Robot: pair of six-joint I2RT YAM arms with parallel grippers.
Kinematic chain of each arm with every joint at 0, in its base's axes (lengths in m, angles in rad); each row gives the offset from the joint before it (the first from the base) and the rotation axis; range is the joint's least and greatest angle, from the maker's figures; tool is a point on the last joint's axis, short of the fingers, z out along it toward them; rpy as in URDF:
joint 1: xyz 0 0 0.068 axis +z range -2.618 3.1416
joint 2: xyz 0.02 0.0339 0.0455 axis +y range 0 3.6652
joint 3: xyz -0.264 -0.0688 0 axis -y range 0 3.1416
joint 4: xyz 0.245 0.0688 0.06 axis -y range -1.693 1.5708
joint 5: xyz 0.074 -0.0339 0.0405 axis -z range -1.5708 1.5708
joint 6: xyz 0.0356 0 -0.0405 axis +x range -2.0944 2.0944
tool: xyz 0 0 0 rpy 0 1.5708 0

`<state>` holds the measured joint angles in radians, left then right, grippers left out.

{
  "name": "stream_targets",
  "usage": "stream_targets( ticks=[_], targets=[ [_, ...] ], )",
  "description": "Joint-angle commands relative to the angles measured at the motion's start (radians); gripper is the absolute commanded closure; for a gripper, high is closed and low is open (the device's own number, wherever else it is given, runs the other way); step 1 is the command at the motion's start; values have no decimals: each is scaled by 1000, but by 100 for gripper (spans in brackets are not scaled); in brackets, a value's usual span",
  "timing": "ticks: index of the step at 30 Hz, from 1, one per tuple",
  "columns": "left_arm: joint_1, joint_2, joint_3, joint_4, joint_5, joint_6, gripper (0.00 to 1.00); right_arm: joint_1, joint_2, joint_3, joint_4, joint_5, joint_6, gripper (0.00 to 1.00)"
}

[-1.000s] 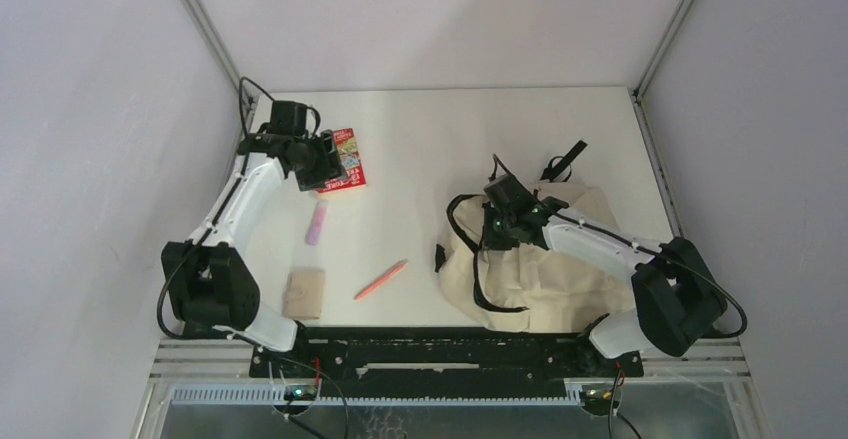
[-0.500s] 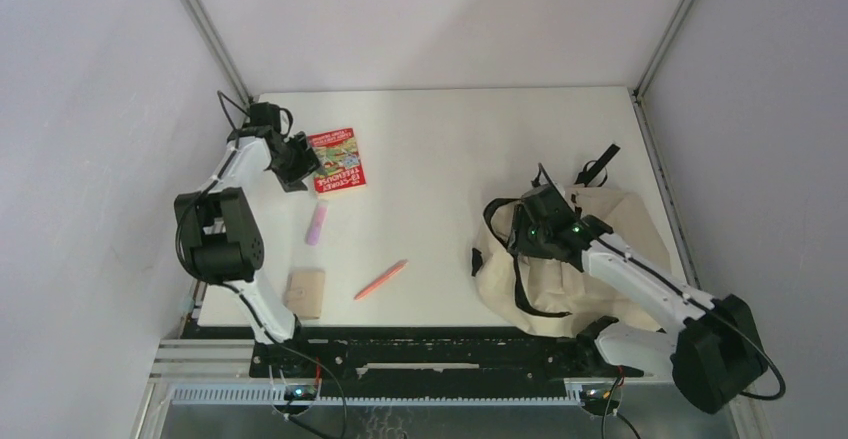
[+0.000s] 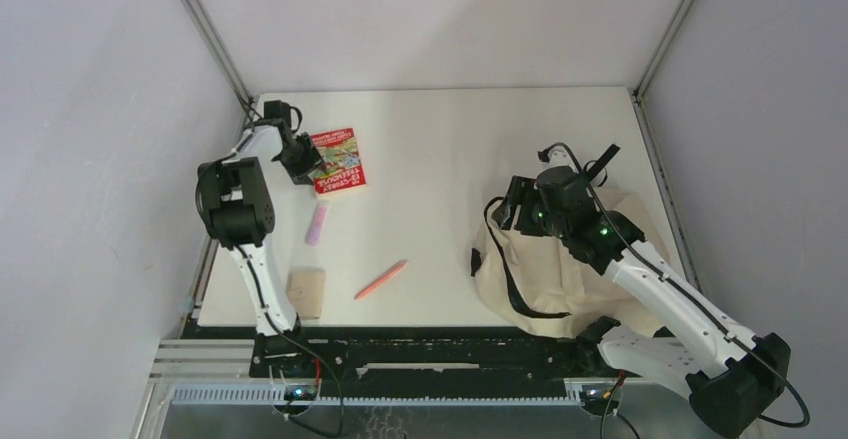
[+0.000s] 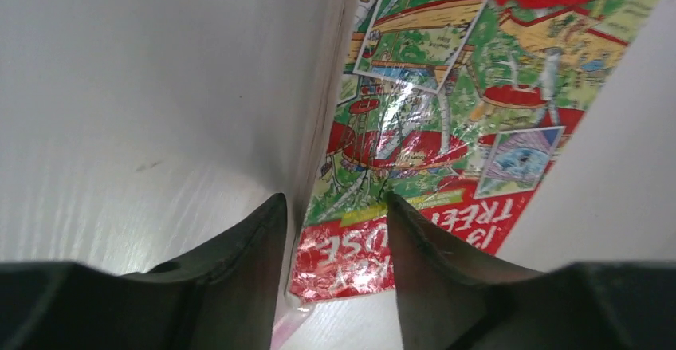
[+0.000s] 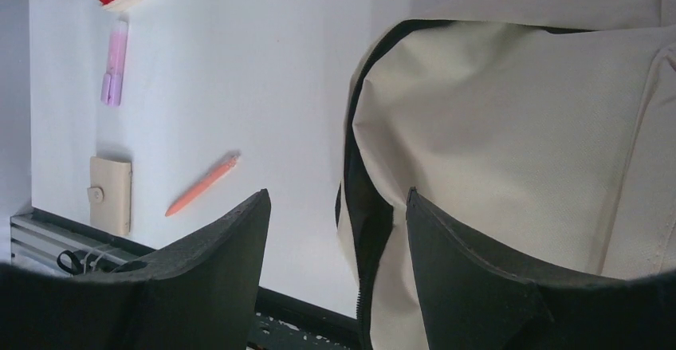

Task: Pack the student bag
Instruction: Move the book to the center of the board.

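Note:
The cream student bag [image 3: 560, 271] lies at the right of the table, its black zipper edge and straps toward the left. My right gripper [image 3: 514, 215] hovers open over that edge. In the right wrist view the black zipper opening of the bag [image 5: 518, 127] shows between the fingers of this gripper [image 5: 336, 198], which hold nothing. A red picture book [image 3: 340, 161] lies flat at the back left. My left gripper [image 3: 303, 167] is low at its left edge. The left wrist view shows this gripper [image 4: 333, 202] open astride the corner of the book [image 4: 446, 111].
A purple marker [image 3: 317, 221] lies just in front of the book. An orange pen [image 3: 381, 279] rests near the table's middle front. A beige wallet-like case [image 3: 306, 292] sits at the front left edge. Frame posts and walls stand close behind and beside the table.
My right gripper let go of the bag's edge, opened and rose after dragging the bag to the right. My left gripper slid to the book's left edge and lowered.

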<state>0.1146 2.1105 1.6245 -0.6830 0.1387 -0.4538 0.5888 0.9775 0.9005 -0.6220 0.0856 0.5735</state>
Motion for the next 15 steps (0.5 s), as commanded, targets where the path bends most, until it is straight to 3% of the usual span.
stream_targets(
  ticks=[1, 3, 7, 11, 15],
  targets=[
    [3, 38, 49, 5, 59, -17, 52, -9, -8, 27, 14, -20, 18, 29],
    [-4, 41, 41, 13, 91, -25, 64, -10, -7, 32, 28, -30, 24, 29],
    [-37, 20, 24, 29, 130, -39, 99, -15, 11, 50, 59, -41, 30, 29],
    [-78, -14, -19, 56, 152, -82, 100, -18, 36, 62, 97, -63, 40, 29],
    [-131, -101, -160, 164, 180, -198, 100, -16, 72, 80, 136, -75, 53, 29]
  ],
)
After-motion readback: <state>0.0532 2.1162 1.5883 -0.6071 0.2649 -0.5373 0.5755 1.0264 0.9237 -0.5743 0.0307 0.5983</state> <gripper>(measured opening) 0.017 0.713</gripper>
